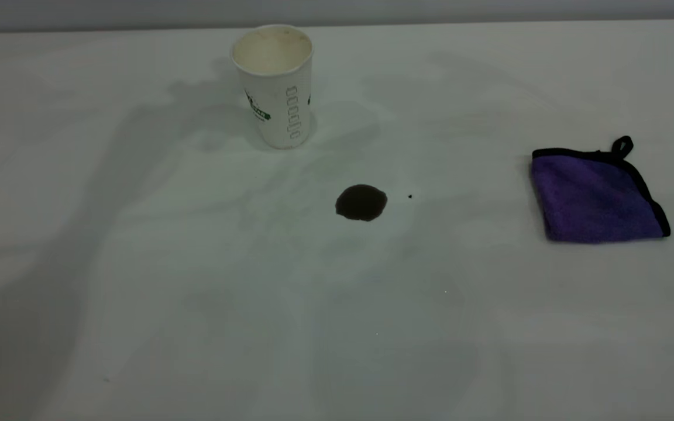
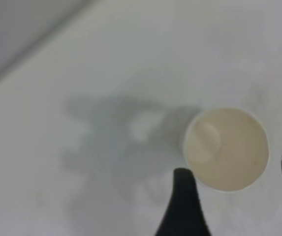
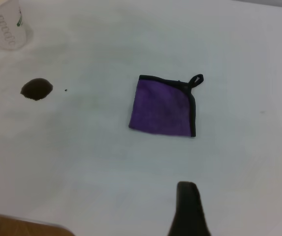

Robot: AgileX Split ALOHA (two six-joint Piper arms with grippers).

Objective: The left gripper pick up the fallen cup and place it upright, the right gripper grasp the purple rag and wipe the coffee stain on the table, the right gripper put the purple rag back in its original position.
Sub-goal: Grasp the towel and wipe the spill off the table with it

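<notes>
Exterior view: cup [image 1: 275,88] upright near far edge; stain [image 1: 361,203] unwiped mid-table.
Rag [image 1: 597,196]: near right edge, untouched.
Grippers: both empty; open or closed cannot be told.
Risk: wiping sweep could topple cup.

The bench [image 1: 138,292] is a wide, plain white-grey surface carrying three things. The cup [image 1: 275,85] stands upright on it with its mouth open upward. The coffee stain [image 1: 361,202], a dark roundish blot, lies near the cup, on the side toward the purple rag [image 1: 597,196]. A tiny black speck [image 1: 410,196] sits just beside the stain. The rag lies flat, well apart from the cup.
</notes>
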